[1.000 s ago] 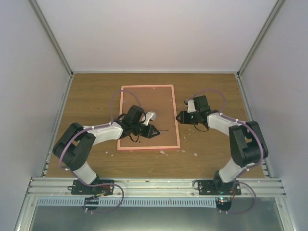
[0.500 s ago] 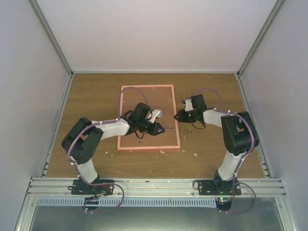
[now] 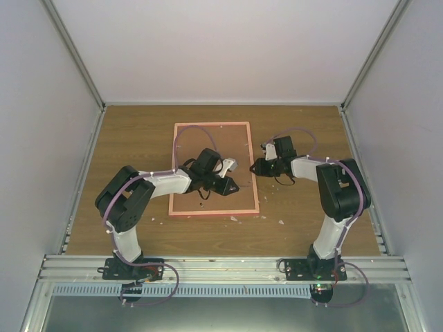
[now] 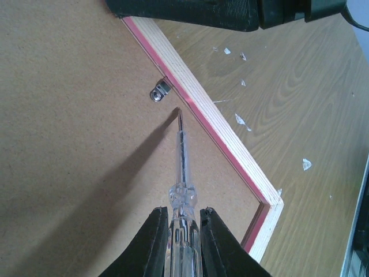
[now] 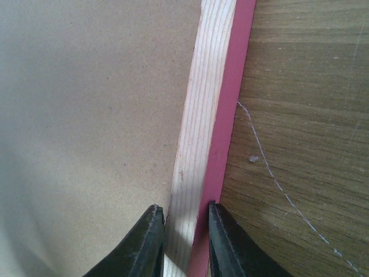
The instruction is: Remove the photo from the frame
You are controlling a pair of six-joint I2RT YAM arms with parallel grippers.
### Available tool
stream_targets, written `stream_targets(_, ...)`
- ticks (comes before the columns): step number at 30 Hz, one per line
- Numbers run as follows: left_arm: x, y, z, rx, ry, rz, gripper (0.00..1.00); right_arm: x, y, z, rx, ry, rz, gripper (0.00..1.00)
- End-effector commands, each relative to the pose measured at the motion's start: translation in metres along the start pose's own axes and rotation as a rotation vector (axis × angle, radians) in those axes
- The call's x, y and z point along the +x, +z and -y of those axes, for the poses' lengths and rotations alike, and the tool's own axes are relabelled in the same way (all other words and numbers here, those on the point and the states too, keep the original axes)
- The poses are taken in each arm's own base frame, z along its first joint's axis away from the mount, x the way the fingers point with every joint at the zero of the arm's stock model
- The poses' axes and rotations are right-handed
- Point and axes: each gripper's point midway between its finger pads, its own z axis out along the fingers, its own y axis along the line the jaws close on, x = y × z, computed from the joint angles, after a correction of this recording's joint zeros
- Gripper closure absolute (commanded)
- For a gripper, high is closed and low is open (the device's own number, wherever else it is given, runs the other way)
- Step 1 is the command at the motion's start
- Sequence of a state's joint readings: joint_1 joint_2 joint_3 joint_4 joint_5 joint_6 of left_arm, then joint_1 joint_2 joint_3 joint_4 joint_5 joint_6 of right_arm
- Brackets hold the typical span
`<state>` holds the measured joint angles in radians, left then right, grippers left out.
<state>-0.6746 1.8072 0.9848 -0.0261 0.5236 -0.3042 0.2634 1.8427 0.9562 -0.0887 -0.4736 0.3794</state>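
The pink-red frame [image 3: 253, 155] lies face down on the wooden table, its brown hardboard back [image 3: 208, 142] up. The photo is hidden beneath it. My left gripper [image 3: 231, 185] is shut on a clear-handled screwdriver [image 4: 181, 167]. The screwdriver's tip rests on the hardboard [image 4: 69, 115] just below a small metal clip [image 4: 159, 91], beside the frame's rail [image 4: 219, 130]. My right gripper [image 3: 255, 167] straddles the frame's right rail [image 5: 202, 115], one finger on the inner side by the hardboard [image 5: 86, 115] and one on the pink outer edge, closing on it.
Small white chips lie on the table by the frame's near corner [image 3: 234, 218] and further right [image 3: 281, 223], and show in the left wrist view [image 4: 306, 164]. A thin pale thread [image 5: 277, 179] lies on the wood. Grey walls enclose the table.
My left arm has swung right across the hardboard, bringing the screwdriver tip nearer the frame's right rail. My right arm has folded in while its gripper stays at the rail.
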Motion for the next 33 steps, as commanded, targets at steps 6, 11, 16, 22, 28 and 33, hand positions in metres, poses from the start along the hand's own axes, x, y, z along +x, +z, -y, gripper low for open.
stream_targets(6,-0.013,0.007,-0.006,-0.043,0.015,0.027,1.00,0.007,0.008,0.007,0.024,-0.008,-0.022,0.86)
stream_targets(11,-0.014,0.010,-0.009,-0.053,0.003,0.030,1.00,0.008,0.008,0.006,0.029,-0.012,-0.024,0.89)
stream_targets(16,-0.017,0.009,-0.016,-0.088,-0.022,0.043,1.00,0.010,0.008,0.006,0.033,-0.015,-0.028,0.91)
stream_targets(22,-0.020,-0.001,-0.031,-0.175,-0.066,0.081,1.00,0.010,0.005,0.005,0.041,-0.016,-0.021,0.93)
stream_targets(28,-0.018,-0.010,-0.036,-0.209,-0.104,0.111,1.00,0.012,0.005,0.004,0.039,-0.013,-0.021,0.94)
stream_targets(33,-0.026,-0.015,-0.026,-0.173,-0.085,0.150,1.00,0.012,0.003,0.003,0.037,-0.014,-0.016,0.94)
